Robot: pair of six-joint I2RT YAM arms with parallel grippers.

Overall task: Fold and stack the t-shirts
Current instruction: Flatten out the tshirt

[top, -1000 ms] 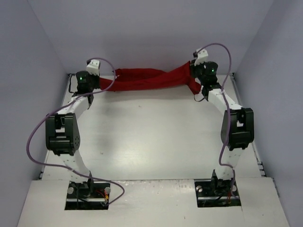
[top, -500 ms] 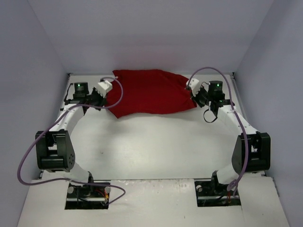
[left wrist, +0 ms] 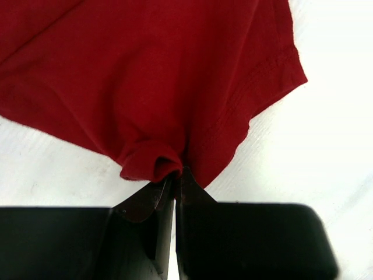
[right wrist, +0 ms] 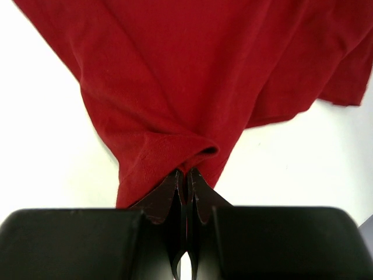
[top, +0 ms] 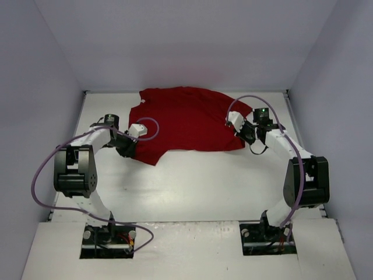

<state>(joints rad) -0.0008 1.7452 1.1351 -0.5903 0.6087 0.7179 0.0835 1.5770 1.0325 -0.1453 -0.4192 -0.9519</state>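
One dark red t-shirt [top: 186,116] lies spread out at the back middle of the white table, with wrinkles along its near edge. My left gripper [top: 134,149] is shut on the shirt's near-left part. In the left wrist view the cloth [left wrist: 145,76] bunches into a small fold right at the closed tips of the gripper [left wrist: 178,175]. My right gripper [top: 240,139] is shut on the shirt's near-right part. The right wrist view shows a rolled fold of the shirt [right wrist: 204,64] pinched at the gripper [right wrist: 187,174]. Both grippers sit low over the table.
Pale violet walls [top: 35,87] close in the table [top: 192,186] on the left, back and right. Purple cables [top: 35,181] loop from both arms. Bare white tabletop stretches from the shirt to the arm bases.
Both arms pulled back toward the near side and came down. The shirt went from a twisted band stretched between the grippers at the back to a spread sheet on the table.
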